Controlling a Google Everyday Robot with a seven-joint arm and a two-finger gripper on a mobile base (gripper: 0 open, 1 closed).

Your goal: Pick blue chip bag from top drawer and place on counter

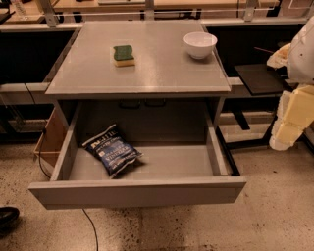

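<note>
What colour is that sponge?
The sponge is green on top, yellow beneath; camera view. The gripper hangs at the right.

The floor (274,215) was pale and speckled, with darker stains in places. Along the far side ran pale wooden benches (98,5) on grey metal posts (49,14), with deep shadow beneath them. A black cable (91,230) trailed across the floor at the front. A wooden box (51,139) stood at the left, and a flat black shelf (260,78) jutted out at the right. The light was warm and dim. The gripper (284,139) hung at the right edge, above the floor.
</note>
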